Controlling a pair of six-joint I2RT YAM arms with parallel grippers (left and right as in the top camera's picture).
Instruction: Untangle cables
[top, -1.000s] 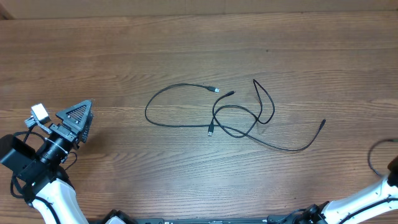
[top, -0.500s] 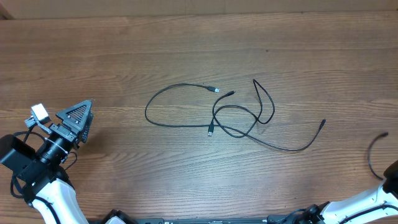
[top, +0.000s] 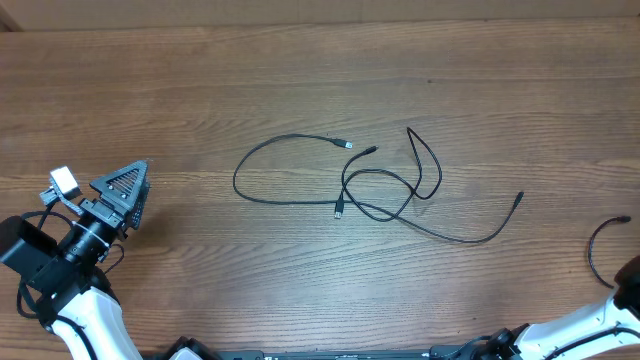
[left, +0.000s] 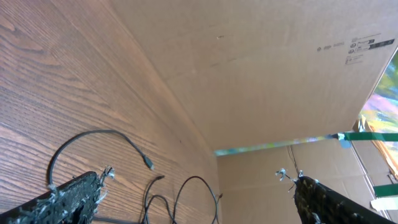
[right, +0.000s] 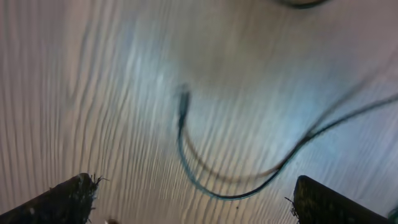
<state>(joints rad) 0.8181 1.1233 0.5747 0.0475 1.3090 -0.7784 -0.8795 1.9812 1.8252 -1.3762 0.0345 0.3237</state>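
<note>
Thin black cables (top: 380, 171) lie tangled at the table's middle. One strand loops left (top: 236, 180) and ends in silver-tipped plugs (top: 348, 146). Another crosses it and trails right to a plug end (top: 520, 197). My left gripper (top: 125, 190) rests far to their left, open and empty; the left wrist view (left: 199, 186) shows the cable loop (left: 93, 132) between the spread fingers, well ahead. In the blurred right wrist view my right gripper (right: 196, 199) is open above the wood, with a curved cable (right: 236, 196) and its plug end (right: 183, 99) below it. The right jaws are outside the overhead view.
The wooden table (top: 150, 80) is backed by a cardboard wall (left: 261, 74). Part of the right arm (top: 590, 320) shows at the bottom right, with its own thicker black wire (top: 592, 245) curving over the table edge.
At the bottom right, the right arm and its wire have shifted slightly to the left. The left arm and the tangled cables have not moved.
</note>
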